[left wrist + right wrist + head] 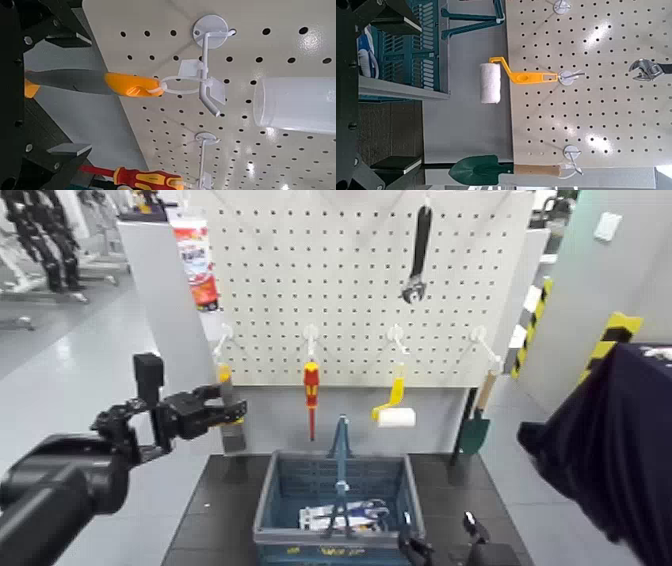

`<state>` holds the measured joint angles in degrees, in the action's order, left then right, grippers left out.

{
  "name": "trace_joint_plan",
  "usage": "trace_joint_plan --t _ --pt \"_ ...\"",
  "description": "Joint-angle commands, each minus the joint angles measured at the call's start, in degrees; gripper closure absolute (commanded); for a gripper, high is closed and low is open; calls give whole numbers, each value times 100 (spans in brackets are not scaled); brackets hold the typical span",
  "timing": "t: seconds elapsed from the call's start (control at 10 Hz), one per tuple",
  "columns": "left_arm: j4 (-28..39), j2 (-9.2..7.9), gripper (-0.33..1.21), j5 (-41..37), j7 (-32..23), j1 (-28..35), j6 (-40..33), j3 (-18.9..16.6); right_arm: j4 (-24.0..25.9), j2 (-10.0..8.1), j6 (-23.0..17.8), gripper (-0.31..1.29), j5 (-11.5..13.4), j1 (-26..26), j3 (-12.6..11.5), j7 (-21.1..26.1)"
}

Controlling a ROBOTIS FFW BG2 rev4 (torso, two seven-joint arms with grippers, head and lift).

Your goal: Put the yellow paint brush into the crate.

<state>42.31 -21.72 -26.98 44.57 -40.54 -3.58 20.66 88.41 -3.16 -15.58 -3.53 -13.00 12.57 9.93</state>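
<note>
The yellow paint brush [229, 405] hangs by its handle loop on a pegboard hook at the far left, bristles down. My left gripper [220, 411] is raised to it, open, with its fingers on either side of the handle's grey middle part. In the left wrist view the brush [119, 82] lies between the two dark fingers [70, 35], apart from both. The dark blue-grey crate [268, 502] stands on the black table below the pegboard, with its tall middle handle upright. My right gripper [436, 546] is open and parked low by the crate's right front corner.
On the pegboard [350, 280] hang a red-and-yellow screwdriver [311, 390], a yellow-handled white roller [393, 412], a black wrench [417, 250] and a green trowel [475, 428]. White and blue items [345, 515] lie in the crate. A person's dark sleeve [610, 450] is at the right.
</note>
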Motion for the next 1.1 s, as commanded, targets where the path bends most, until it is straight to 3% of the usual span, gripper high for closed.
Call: trace_joint_plan --t 0.1,0.3,0.7,1.1 --pt "-3 19 106 -18 52 -33 50 0 -8 -9 -32 15 -16 8 9 0" --pt "-21 19 117 -9 52 -50 41 -9 -8 -9 -50 15 -16 8 9 0" --pt "14 36 119 -18 60 20 -29 -150 -8 -9 -50 15 -16 -9 -18 0" --pt "735 36 119 184 122 494 261 -554 -8 -9 -24 15 -16 -27 -35 0"
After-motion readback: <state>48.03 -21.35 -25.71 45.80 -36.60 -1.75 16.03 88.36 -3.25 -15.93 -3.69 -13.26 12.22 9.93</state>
